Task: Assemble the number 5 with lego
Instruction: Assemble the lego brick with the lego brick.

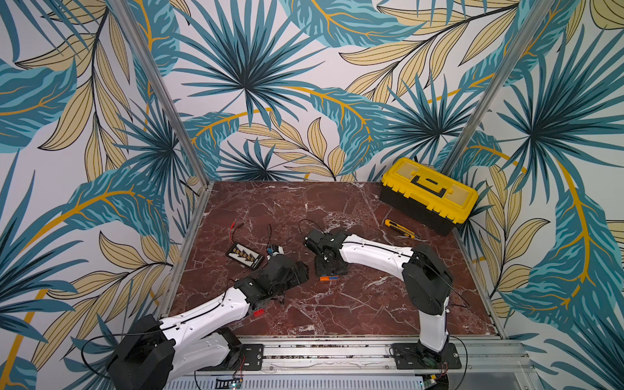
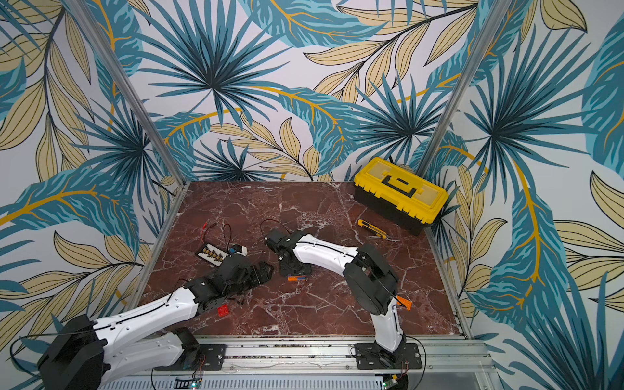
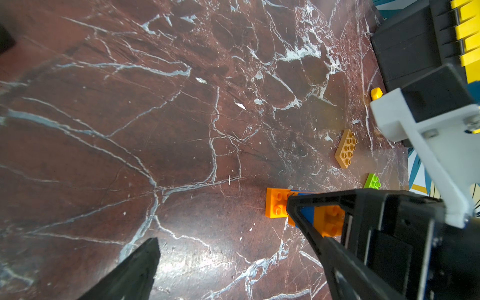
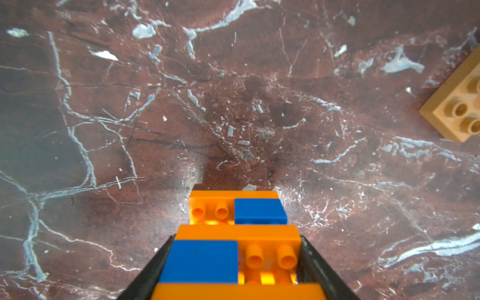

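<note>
In both top views the right gripper (image 1: 329,270) points down over the lego stack (image 1: 329,278), which stands mid-way across the marble table (image 1: 354,304). The left gripper (image 1: 301,272) hangs just beside it, jaws spread wide and empty. A red brick (image 1: 259,312) lies by the left arm and an orange brick (image 2: 404,303) shows at the right arm's edge. The utility knife (image 1: 398,228), toolbox (image 1: 429,192) and black board (image 1: 244,255) lie well apart, out of the way. The left wrist view shows the stack's bottom orange bar on or just above the marble, I cannot tell which, with a tan plate (image 3: 346,149) and a lime-green brick (image 3: 372,181) near behind it. From the right wrist, the jaws pinch the stack's upper part from both sides. It is three orange bars spaced by two blue squares on alternating sides, which reads as a 5. The step looks like setting it down. Each bar is propped on one side only, so push straight down, open both jaws evenly and lift straight up. A sideways tug could topple the tall narrow stack, and the left gripper is close enough to bump it.
</note>
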